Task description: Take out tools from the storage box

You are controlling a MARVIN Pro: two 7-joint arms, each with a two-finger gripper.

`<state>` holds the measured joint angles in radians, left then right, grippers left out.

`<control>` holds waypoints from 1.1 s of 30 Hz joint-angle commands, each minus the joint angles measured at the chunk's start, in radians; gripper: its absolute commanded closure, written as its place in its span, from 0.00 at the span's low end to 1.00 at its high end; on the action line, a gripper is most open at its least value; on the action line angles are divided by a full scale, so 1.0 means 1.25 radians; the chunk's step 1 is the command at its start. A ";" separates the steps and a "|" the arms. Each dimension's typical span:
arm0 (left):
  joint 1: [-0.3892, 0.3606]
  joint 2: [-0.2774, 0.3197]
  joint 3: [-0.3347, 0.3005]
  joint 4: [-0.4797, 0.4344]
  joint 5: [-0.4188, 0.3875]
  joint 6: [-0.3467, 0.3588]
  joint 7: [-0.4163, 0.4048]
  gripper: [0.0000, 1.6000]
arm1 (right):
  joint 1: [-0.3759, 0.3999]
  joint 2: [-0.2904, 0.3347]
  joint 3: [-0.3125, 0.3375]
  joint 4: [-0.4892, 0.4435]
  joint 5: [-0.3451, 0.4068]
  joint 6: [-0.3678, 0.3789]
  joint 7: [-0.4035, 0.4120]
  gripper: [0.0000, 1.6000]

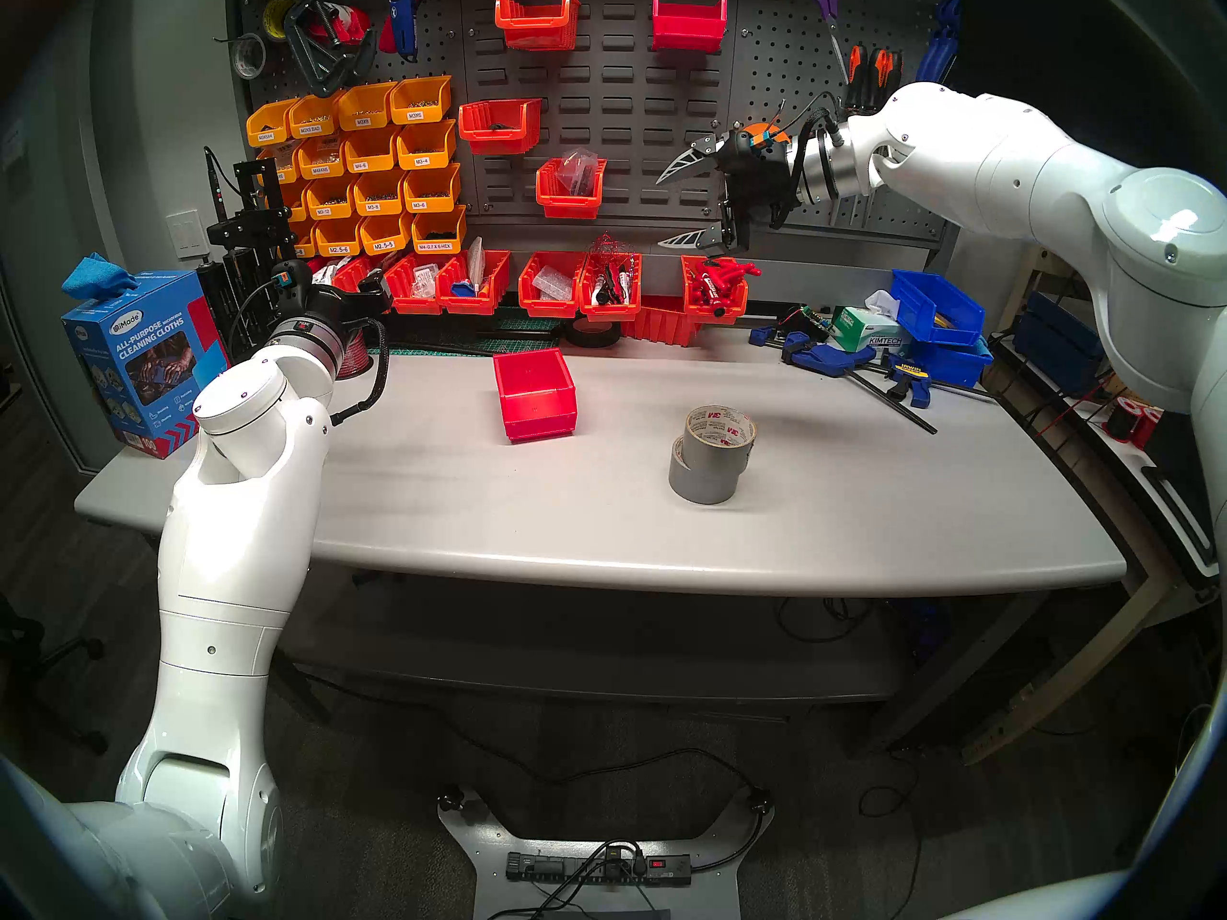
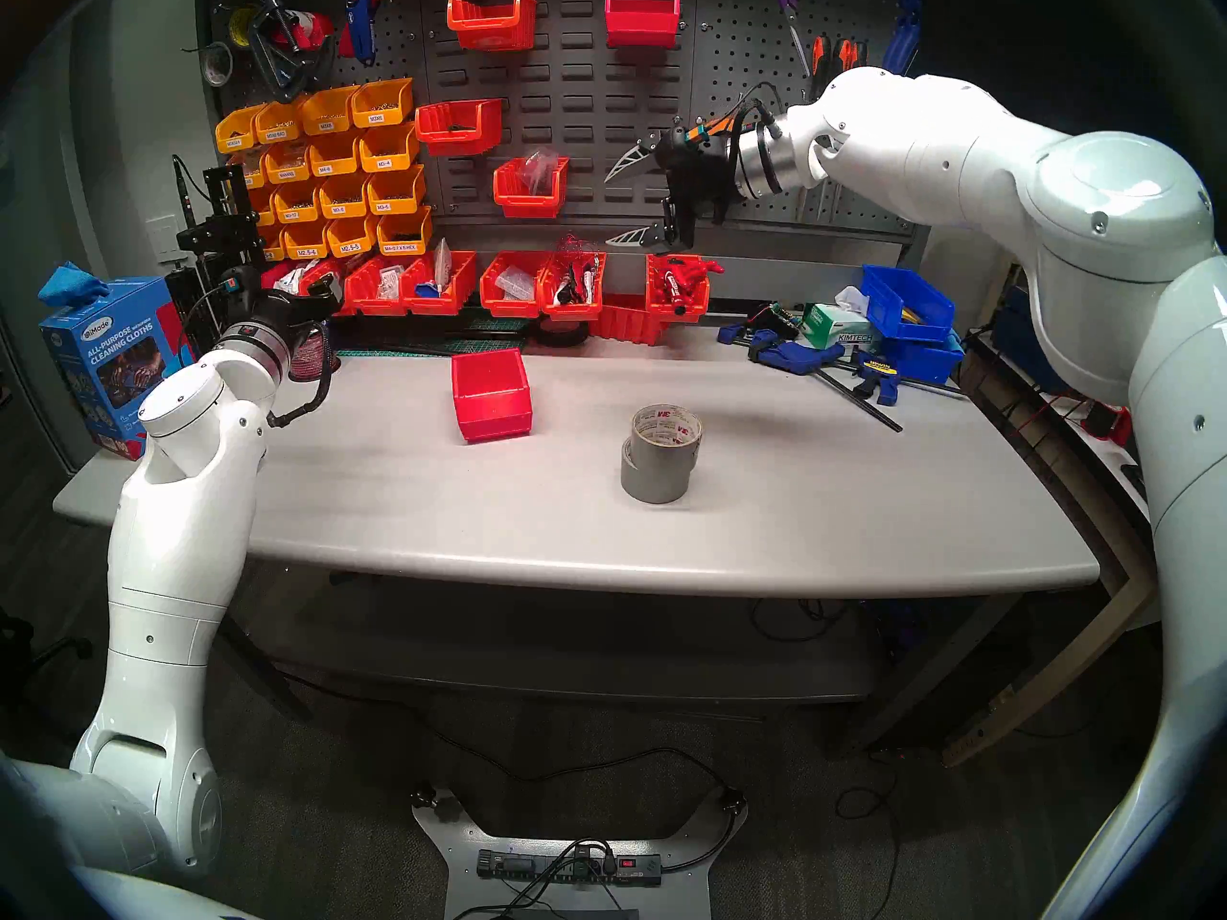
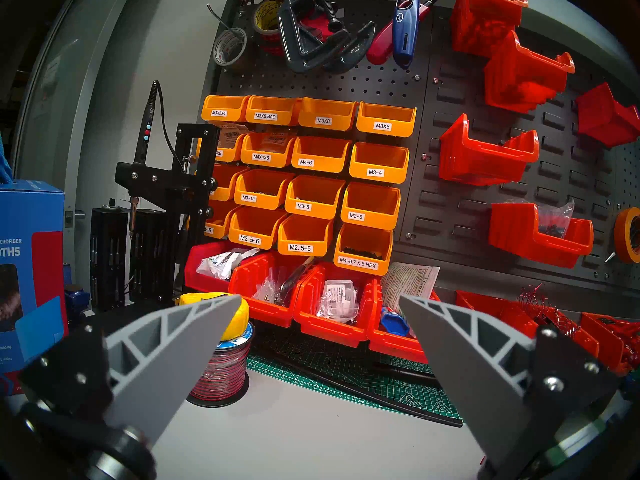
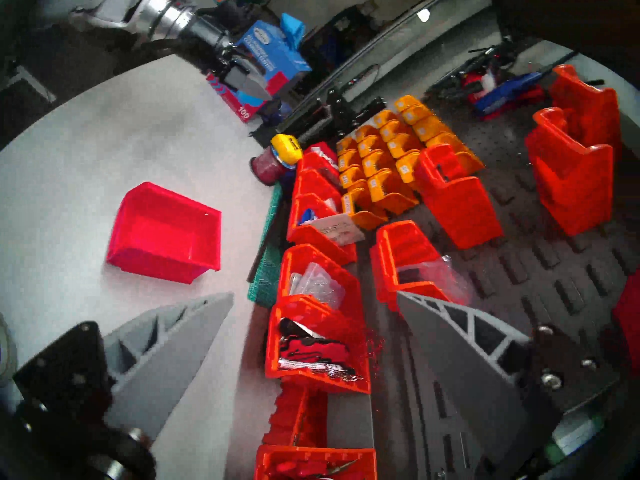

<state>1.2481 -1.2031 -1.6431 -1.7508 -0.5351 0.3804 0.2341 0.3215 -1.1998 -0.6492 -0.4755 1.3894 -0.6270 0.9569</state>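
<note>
Both tape rolls out on the table; red box empty.
Tape rolls (image 1: 714, 454) stacked centre-right; box (image 1: 535, 395) centre frame. Left gripper (image 3: 318, 304) and right gripper (image 1: 664, 208), upper right, both spread wide, holding nothing.

The upper tape roll (image 1: 720, 433) carries red 3M logos inside its core; the blue carton (image 1: 143, 361) reads "ALL-PURPOSE CLEANING CLOTHS"; the tissue box (image 1: 870, 331) says KIMTECH. Yellow bins (image 3: 311, 178) bear labels M3X8 BAD, M3X6, M4-6, M3-12, M2.5-5, M4-0.7 X 6 HEX.
</note>
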 commanded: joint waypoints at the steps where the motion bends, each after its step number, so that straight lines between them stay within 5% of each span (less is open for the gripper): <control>1: -0.011 0.000 -0.001 -0.009 0.000 -0.004 0.001 0.00 | -0.064 0.042 0.052 0.038 0.066 -0.013 -0.101 0.00; 16: -0.013 -0.014 0.015 -0.036 -0.012 0.000 -0.011 0.00 | -0.139 0.040 0.103 0.043 0.120 -0.114 -0.291 0.00; 22: 0.028 -0.048 0.056 -0.136 -0.065 0.086 -0.014 0.00 | -0.150 0.036 0.094 0.034 0.105 -0.152 -0.382 0.00; 33: 0.122 -0.075 0.136 -0.201 -0.036 0.180 0.077 0.00 | -0.149 0.040 0.074 0.007 0.073 -0.181 -0.481 0.00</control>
<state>1.3341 -1.2654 -1.5097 -1.9546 -0.5977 0.5567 0.2635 0.1165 -1.1537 -0.5440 -0.4486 1.5063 -0.8249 0.4421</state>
